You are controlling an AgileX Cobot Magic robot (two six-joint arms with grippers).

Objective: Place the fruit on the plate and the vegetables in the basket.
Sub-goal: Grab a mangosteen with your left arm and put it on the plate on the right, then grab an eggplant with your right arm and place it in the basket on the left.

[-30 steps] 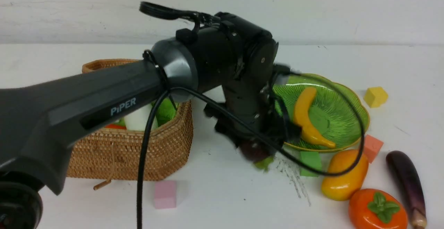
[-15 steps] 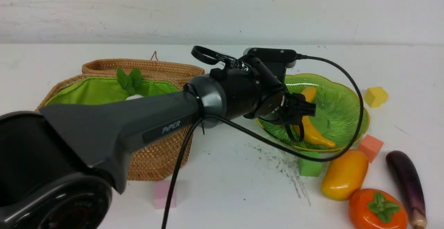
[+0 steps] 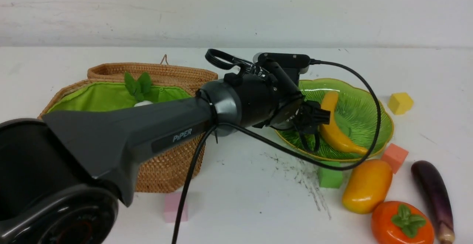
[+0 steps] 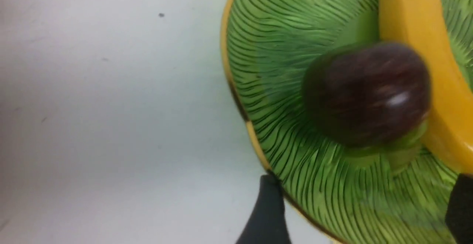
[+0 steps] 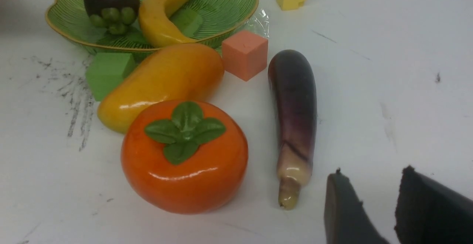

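Observation:
The dark purple mangosteen (image 4: 366,92) lies on the green plate (image 3: 362,103), against the yellow banana (image 3: 332,125). My left gripper (image 4: 364,207) hovers open over the plate's left side, both fingers apart from the mangosteen. The mango (image 3: 366,186), the orange persimmon (image 3: 402,223) and the purple eggplant (image 3: 432,196) lie on the table right of and in front of the plate. The radish (image 3: 137,85) sits in the woven basket (image 3: 173,151) at the left. My right gripper (image 5: 371,173) is open and holds nothing, just short of the eggplant's stem end.
Foam cubes lie about: yellow (image 3: 400,102) right of the plate, salmon (image 3: 394,157) and green (image 3: 330,175) against its front rim, pink (image 3: 175,207) before the basket. My left arm (image 3: 147,125) crosses over the basket, and its cable (image 3: 375,100) loops over the plate.
My left gripper carried the mangosteen from over the table down onto the plate, then opened and let it go. The banana slid a little to the right.

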